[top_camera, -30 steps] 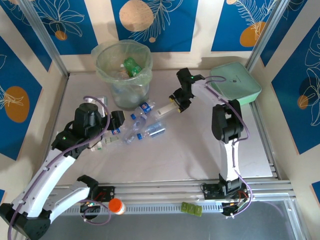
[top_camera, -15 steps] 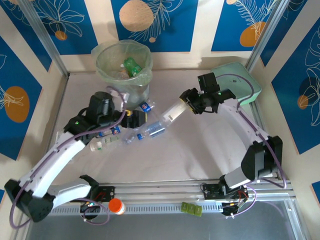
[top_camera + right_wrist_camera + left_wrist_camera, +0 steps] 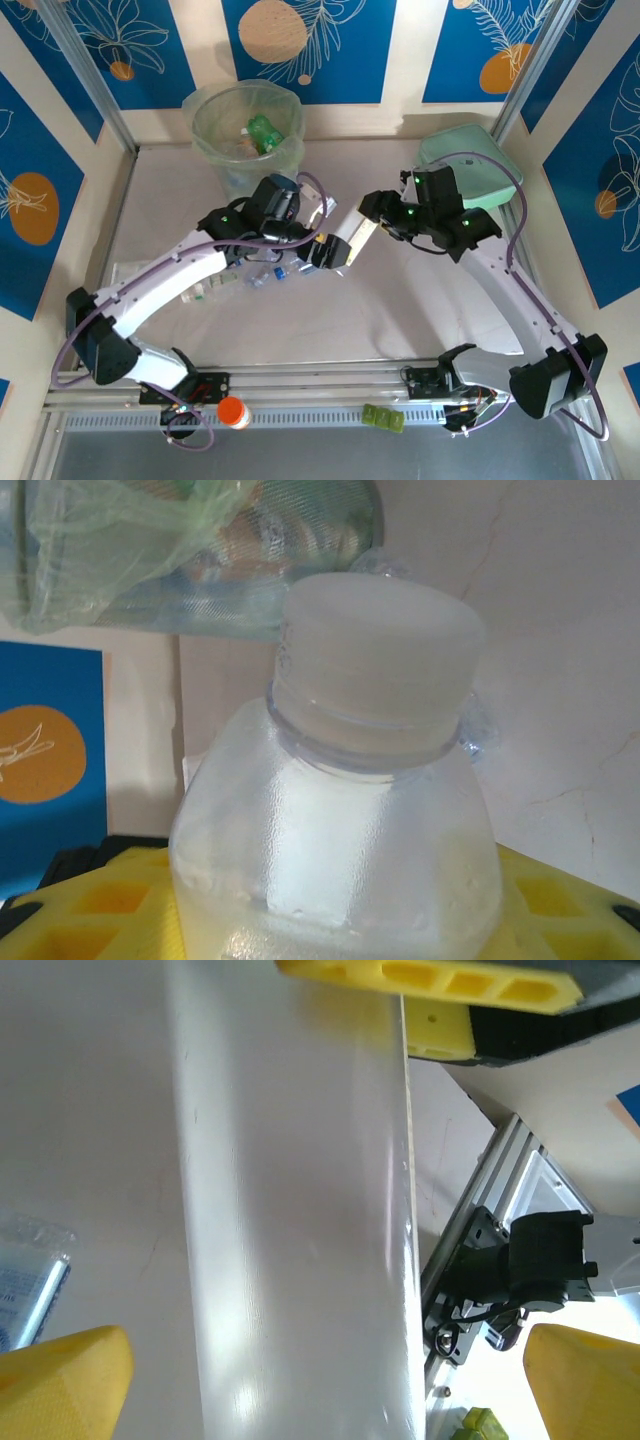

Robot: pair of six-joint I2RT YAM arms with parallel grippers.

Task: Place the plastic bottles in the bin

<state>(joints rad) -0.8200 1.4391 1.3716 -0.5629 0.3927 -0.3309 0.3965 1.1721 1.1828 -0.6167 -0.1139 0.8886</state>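
Observation:
My right gripper point(image 3: 378, 216) is shut on a frosted white bottle point(image 3: 353, 237) with a white cap point(image 3: 380, 670), holding it in the middle of the table. The bottle's body point(image 3: 330, 860) rises between the yellow fingers point(image 3: 90, 910). My left gripper point(image 3: 330, 252) is open wide right at that bottle. In the left wrist view the bottle's white body point(image 3: 290, 1210) runs between the spread yellow fingertips point(image 3: 60, 1380). Loose plastic bottles point(image 3: 262, 276) lie under the left arm. The bin point(image 3: 203, 130) stands at the back left with a green bottle point(image 3: 262, 130) inside.
A flat mint-green case point(image 3: 475, 170) lies at the back right, behind the right arm. Another clear bottle point(image 3: 205, 291) lies left of the pile. An orange cap point(image 3: 232, 412) and a green piece point(image 3: 383, 418) sit on the near rail. Metal frame posts stand at both back corners.
My left gripper opened wide and swung right from the bottle pile to the bottle in my right gripper. The right arm brought that bottle higher.

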